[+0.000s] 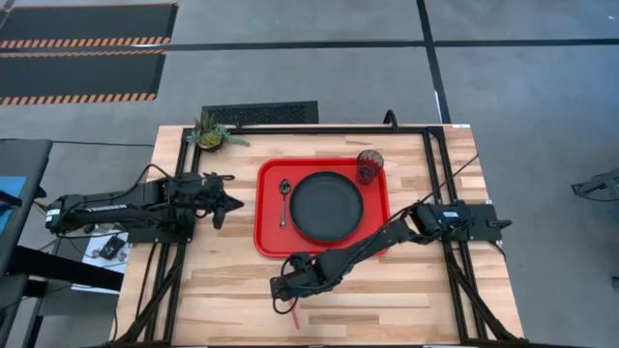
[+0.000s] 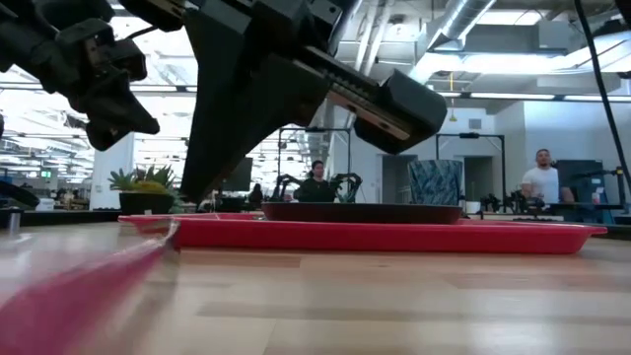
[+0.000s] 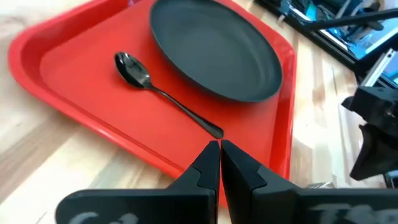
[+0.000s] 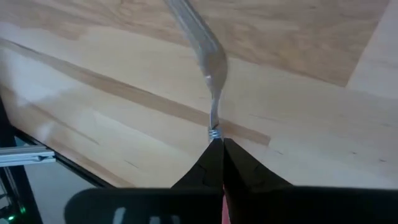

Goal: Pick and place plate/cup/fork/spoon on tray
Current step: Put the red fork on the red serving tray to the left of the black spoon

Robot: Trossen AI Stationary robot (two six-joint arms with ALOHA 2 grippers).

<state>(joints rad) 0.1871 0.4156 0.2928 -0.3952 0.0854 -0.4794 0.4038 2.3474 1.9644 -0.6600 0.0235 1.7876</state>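
The red tray [image 1: 266, 237] lies mid-table. On it rest the black plate [image 1: 327, 206], the dark spoon [image 1: 283, 198] to the plate's left, and the cup [image 1: 369, 164] upright at the far right corner. The fork [image 4: 208, 59] is near the table's front edge, a little right of the tray's near left corner. Its red handle [image 1: 292, 315] pokes out toward the near edge and its silver tines point away from the wrist camera. My right gripper [image 1: 286, 296] is shut just above the fork. My left gripper [image 1: 224, 205] hangs shut and holding nothing, left of the tray. My right gripper holds its two fingertips over the fork's neck [image 4: 214, 132], where the metal meets the red handle. The fingers come slanting down from the table's right side. The tines reach out past the fingertips. Whether the fork is off the wood, I cannot tell.
A small potted plant [image 1: 210, 133] stands at the table's far left edge. Bare wood lies in front of the tray and to its right. In the low view, people stand in the room behind the table.
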